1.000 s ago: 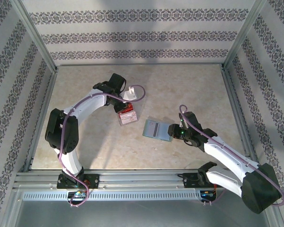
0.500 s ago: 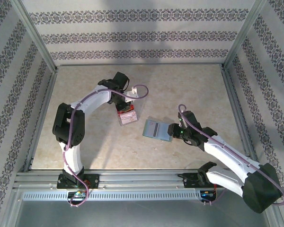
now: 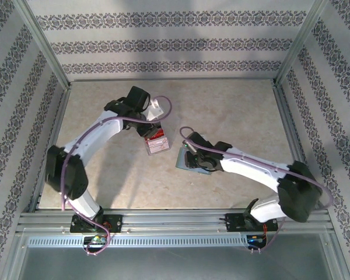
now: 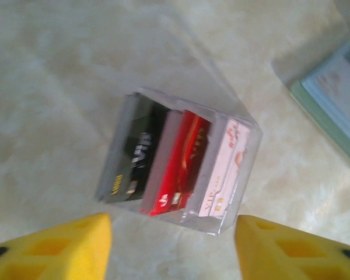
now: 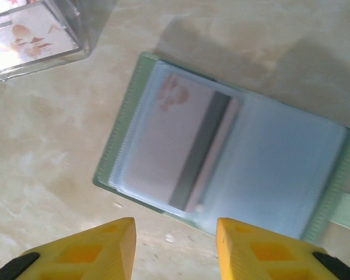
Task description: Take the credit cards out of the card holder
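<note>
The card holder [image 5: 280,169] lies open and flat on the table, a pale teal wallet with clear sleeves. A pale credit card [image 5: 175,140] with a dark stripe sits in its left panel. My right gripper [image 5: 175,251] hovers just off its near edge, open, nothing between the yellow fingers [image 5: 262,245]. In the top view the right gripper [image 3: 193,153] covers part of the card holder [image 3: 183,161]. My left gripper [image 4: 174,251] stands open just short of a clear tray [image 4: 245,175] that holds black [image 4: 134,154], red [image 4: 181,160] and pale pink [image 4: 227,166] cards on edge.
The clear tray [image 3: 157,143] stands left of the card holder, with the left gripper [image 3: 150,127] at its far side. The tray's corner [image 5: 29,41] shows close to the wallet. Metal frame posts and patterned walls enclose the beige table [image 3: 239,111].
The left gripper has gone from shut to open at the tray. The right arm has swung left, from the wallet's right side to over it, and its jaws widened slightly.
</note>
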Tool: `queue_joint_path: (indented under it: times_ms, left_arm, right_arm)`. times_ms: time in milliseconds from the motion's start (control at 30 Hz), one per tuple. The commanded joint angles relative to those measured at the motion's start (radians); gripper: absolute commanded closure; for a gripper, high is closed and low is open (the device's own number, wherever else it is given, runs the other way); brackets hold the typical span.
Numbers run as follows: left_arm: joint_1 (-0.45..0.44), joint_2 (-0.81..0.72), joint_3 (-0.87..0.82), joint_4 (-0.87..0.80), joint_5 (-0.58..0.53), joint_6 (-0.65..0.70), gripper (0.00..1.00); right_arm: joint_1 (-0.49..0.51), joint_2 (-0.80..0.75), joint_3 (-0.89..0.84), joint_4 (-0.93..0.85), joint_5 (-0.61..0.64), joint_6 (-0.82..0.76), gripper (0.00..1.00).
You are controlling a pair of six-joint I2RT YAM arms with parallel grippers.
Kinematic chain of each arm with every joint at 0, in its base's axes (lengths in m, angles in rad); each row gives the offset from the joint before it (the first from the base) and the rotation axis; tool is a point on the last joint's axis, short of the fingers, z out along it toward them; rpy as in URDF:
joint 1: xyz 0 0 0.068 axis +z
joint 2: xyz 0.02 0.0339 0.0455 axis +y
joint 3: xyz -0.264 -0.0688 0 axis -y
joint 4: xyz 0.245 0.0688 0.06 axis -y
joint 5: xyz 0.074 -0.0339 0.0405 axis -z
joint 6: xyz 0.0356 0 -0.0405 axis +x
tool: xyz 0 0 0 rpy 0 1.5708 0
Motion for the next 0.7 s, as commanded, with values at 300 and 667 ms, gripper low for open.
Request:
queue_joint_path:
  times_ms: [300, 667]
  left_arm:
    - [-0.010, -0.240, -0.222, 0.314, -0.085, -0.547, 0.27]
    - [-0.009, -0.245, -0.258, 0.342, -0.048, -0.623, 0.27]
  right_arm:
    - [0.020, 0.282, 0.164, -0.041, 0.003, 0.048, 0.29]
    - [0.009, 0.374, 0.155, -0.015, -0.025, 0.059, 0.25]
